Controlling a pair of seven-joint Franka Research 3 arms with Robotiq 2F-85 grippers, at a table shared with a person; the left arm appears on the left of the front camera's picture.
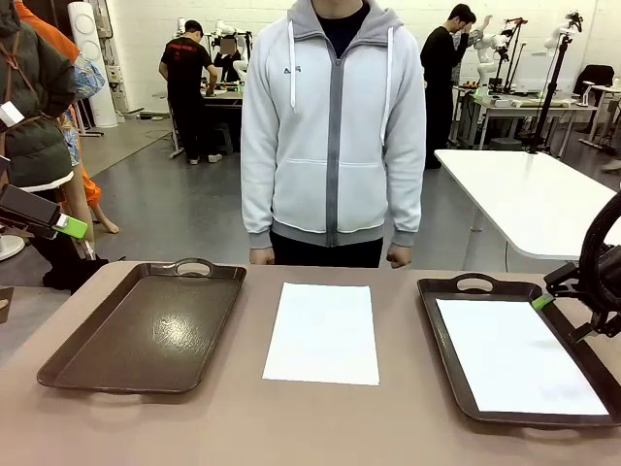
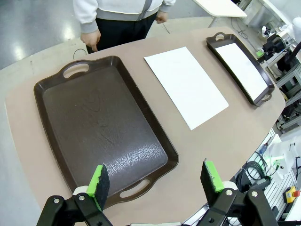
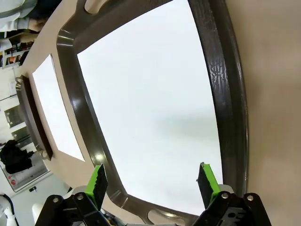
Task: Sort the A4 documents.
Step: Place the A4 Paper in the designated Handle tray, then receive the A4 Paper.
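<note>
Front view: I see one A4 sheet [image 1: 514, 354] inside the right tray [image 1: 448, 289], and a second A4 sheet [image 1: 322, 332] left of it. Left wrist: left gripper [image 2: 155, 180] wide apart, empty. Right wrist: right gripper [image 3: 152, 181] wide apart, empty, above that tray's sheet.

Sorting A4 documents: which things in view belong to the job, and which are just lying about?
Job: loose A4 sheet on the work table; second A4 sheet in the right tray; left tray, probably.
Lying about: far white table.
</note>
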